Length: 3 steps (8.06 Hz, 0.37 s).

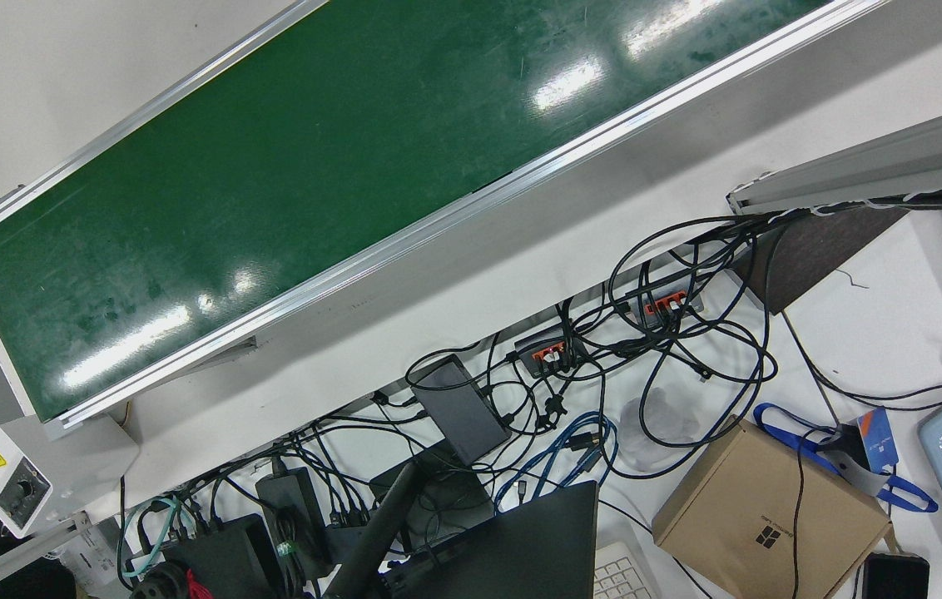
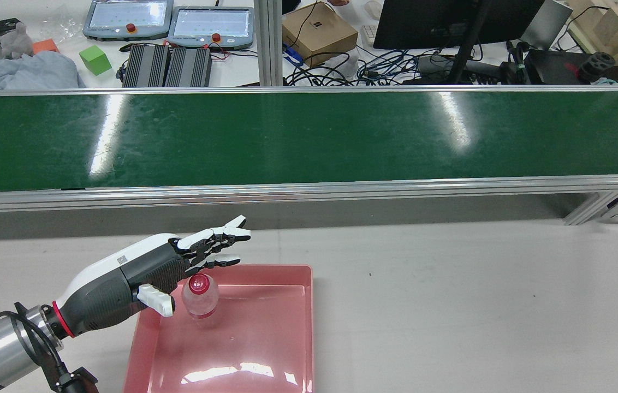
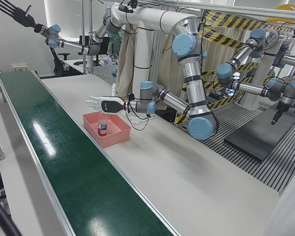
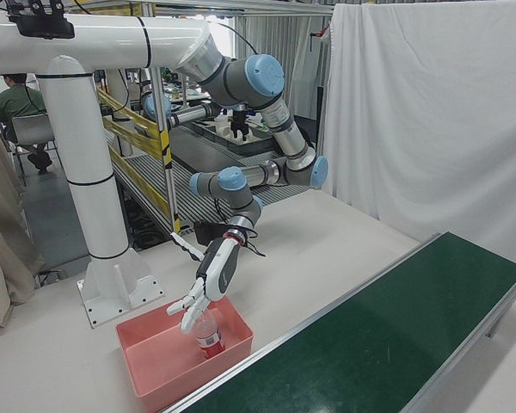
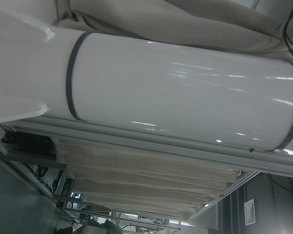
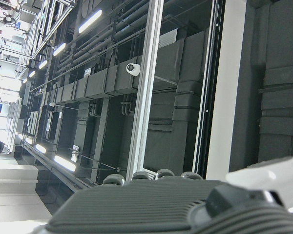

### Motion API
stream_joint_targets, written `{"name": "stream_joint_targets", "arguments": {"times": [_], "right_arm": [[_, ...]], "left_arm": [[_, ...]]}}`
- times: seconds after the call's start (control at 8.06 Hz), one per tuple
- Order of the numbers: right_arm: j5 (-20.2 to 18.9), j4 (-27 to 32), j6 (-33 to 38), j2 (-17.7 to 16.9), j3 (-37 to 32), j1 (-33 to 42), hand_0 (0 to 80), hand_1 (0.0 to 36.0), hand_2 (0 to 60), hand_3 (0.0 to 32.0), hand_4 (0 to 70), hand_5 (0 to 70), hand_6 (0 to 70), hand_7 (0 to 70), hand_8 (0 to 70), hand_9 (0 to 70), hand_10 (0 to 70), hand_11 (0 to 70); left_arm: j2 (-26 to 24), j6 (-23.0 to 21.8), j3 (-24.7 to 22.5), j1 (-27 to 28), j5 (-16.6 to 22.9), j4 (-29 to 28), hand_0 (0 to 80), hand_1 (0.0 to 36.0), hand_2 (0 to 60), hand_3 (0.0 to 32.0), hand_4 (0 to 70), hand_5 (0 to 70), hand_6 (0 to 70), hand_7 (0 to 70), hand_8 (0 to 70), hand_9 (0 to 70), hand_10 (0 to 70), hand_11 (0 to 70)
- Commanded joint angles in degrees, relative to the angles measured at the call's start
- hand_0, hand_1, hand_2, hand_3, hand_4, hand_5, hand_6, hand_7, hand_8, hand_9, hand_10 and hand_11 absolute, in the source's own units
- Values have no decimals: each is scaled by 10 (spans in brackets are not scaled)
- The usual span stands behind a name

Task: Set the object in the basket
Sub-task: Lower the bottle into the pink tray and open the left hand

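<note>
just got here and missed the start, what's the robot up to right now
The left hand hovers with its fingers spread over the far left corner of a pink basket on the white table. A small clear bottle with a red cap stands upright inside the basket, right under the hand, and the fingers do not appear to be gripping it. So the bottle looks already placed. The green conveyor belt behind carries nothing. The right hand is raised high, open, away from the table.
</note>
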Motion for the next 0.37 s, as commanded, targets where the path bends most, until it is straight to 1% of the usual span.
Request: {"name": "stream_joint_targets", "arguments": {"times": [0.0,0.25], "right_arm": [[0,0,0,0,0,0,0,0,0,0,0,0,0,0,0,0,0,0],[0,0,0,0,0,0,0,0,0,0,0,0,0,0,0,0,0,0]], "left_arm": [[-1,-6,-7,-2,1,-1,258,0,0,0,84,212,19,2,47,42,98,142],[-1,-7,-27,-10,1,6,278,0,0,0,86,224,21,2,44,39,92,134]]}}
